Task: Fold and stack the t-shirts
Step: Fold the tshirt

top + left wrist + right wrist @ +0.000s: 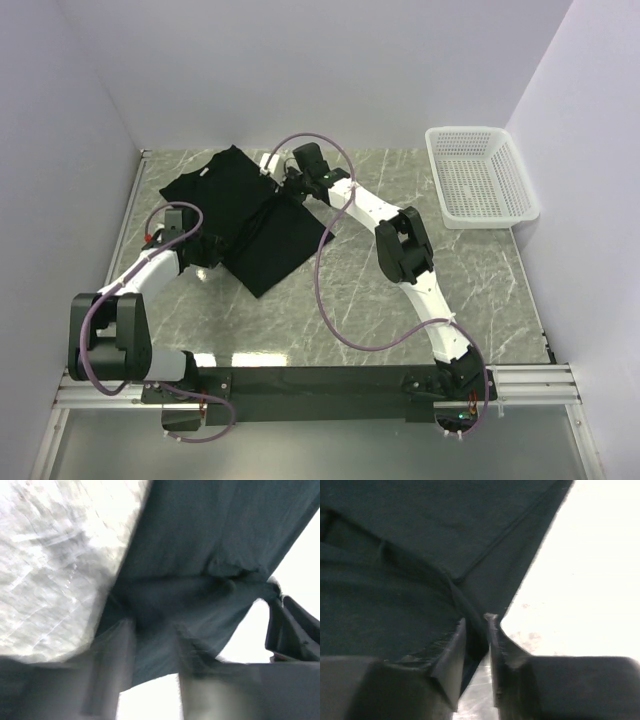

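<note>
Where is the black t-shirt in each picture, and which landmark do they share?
Top view: t-shirt left of centre, toward the far edge.
Left wrist: t-shirt fills the upper middle and right.
Right wrist: t-shirt covers the left and top.
Shared landmark: marble table, upper left for left wrist, right side for right wrist.

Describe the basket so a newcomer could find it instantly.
Start at the marble table and go to its far right corner. The basket sits there: white perforated plastic, rectangular, unlike the soft black t-shirt lying far left.
</note>
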Controlling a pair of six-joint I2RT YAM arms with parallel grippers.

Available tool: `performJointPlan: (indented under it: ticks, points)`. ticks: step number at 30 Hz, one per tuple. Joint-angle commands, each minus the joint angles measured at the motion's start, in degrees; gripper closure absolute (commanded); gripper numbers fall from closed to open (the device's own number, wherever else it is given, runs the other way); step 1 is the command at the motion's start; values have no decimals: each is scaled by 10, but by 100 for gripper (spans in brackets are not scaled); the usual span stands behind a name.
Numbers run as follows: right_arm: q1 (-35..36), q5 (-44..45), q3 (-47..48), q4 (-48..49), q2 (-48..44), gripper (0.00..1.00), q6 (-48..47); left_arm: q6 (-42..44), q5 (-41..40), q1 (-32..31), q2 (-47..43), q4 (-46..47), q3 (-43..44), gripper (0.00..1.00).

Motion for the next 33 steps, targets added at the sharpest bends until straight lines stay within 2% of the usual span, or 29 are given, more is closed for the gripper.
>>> performJointPlan:
  ticks: [1, 3, 4, 8, 12, 15, 21, 24, 25, 27, 28, 29, 33]
  points:
    - [-1, 33, 35, 58, -5, 59, 26, 18, 0, 20, 4, 2, 30, 48]
    - [-3, 40, 26, 76, -19, 49, 41, 29, -8, 24, 1, -14, 51, 40]
    - [-3, 42, 24, 82, -24, 48, 47, 35, -11, 25, -1, -19, 58, 36]
    - [-9, 38, 22, 90, -45, 46, 68, 67, -15, 32, -22, -52, 105, 31]
    - [-19, -1, -13, 74, -92, 46, 75, 136, -11, 34, -70, -28, 105, 32]
    - [-28, -89, -62, 21, -136, 47, 32, 173, 45, 34, -108, 2, 82, 35]
    - [-47, -189, -227, -10, -256, 54, -2, 232, 122, 33, -104, -73, 57, 49]
    - [-55, -206, -300, -11, -310, 56, -1, 265, 125, 32, -86, -101, 40, 66]
    - [-60, -208, -313, -14, -322, 57, 0, 272, 128, 30, -71, -104, 34, 76]
    - [-64, -213, -343, -26, -346, 58, 1, 291, 124, 23, -55, -113, 32, 85]
    - [-69, -214, -350, -33, -352, 58, 1, 296, 115, 15, -35, -118, 37, 96]
    - [-73, -216, -357, -38, -357, 59, 5, 305, 109, 9, -26, -123, 39, 99]
    - [-84, -223, -386, -39, -380, 61, 24, 313, 75, -28, 18, -117, 45, 99]
